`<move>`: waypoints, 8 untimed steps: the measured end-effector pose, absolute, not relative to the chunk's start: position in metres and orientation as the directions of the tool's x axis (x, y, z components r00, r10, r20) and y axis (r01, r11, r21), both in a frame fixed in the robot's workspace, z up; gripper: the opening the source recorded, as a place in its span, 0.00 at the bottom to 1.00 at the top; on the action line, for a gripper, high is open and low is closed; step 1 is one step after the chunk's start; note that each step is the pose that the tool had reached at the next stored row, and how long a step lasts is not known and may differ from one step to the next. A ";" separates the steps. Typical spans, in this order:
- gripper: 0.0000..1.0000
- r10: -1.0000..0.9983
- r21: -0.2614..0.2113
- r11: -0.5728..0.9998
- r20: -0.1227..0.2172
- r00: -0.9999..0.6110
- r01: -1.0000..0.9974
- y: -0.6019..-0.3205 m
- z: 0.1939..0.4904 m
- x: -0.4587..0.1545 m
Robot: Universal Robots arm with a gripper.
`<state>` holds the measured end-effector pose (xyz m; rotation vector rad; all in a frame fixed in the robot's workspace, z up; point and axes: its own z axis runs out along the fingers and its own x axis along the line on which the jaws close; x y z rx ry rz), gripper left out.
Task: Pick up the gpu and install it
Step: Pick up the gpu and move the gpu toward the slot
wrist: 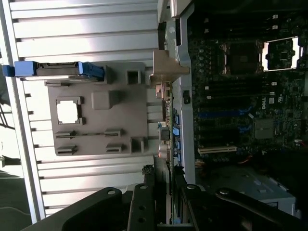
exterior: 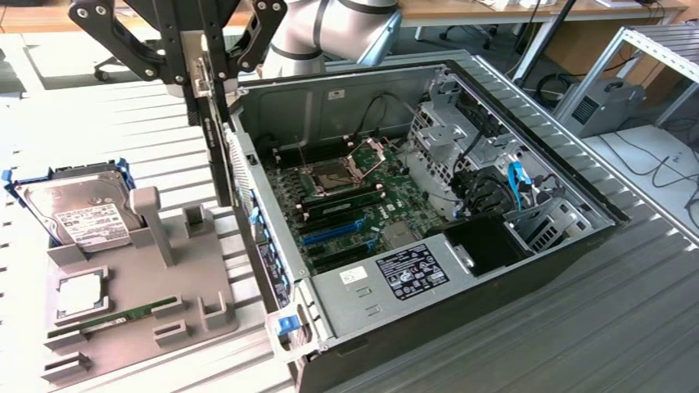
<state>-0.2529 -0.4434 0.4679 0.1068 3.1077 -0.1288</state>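
Observation:
My gripper point(exterior: 205, 75) hangs at the exterior view's upper left, shut on the gpu point(exterior: 223, 155). The gpu hangs edge-on as a thin dark card, in the gap between the grey fixture and the open computer case point(exterior: 254, 221), right beside the case's wall. In the wrist view the gpu point(wrist: 166, 120) runs as a narrow strip with its green board edge and silver end bracket point(wrist: 166, 67) showing, held between the black fingers point(wrist: 144, 207) of my gripper point(wrist: 166, 204). It lies along the case rim, beside the motherboard point(wrist: 240, 110), not over its slots.
The grey fixture point(exterior: 164, 278) holds a hard drive in a blue caddy point(exterior: 82, 217), a square chip point(exterior: 78, 295) and a RAM stick point(exterior: 120, 315). Inside the case are the motherboard point(exterior: 349, 205) with blue slots point(exterior: 327, 233), a power supply point(exterior: 410, 270), drive cages and cables.

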 end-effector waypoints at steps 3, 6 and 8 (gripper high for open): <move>0.26 0.067 -0.087 0.994 -0.032 -0.997 0.070 -0.443 0.468 -0.252; 0.26 0.067 -0.093 0.993 -0.033 -0.997 0.070 -0.443 0.467 -0.250; 0.26 0.067 -0.097 0.993 -0.033 -0.997 0.070 -0.443 0.467 -0.249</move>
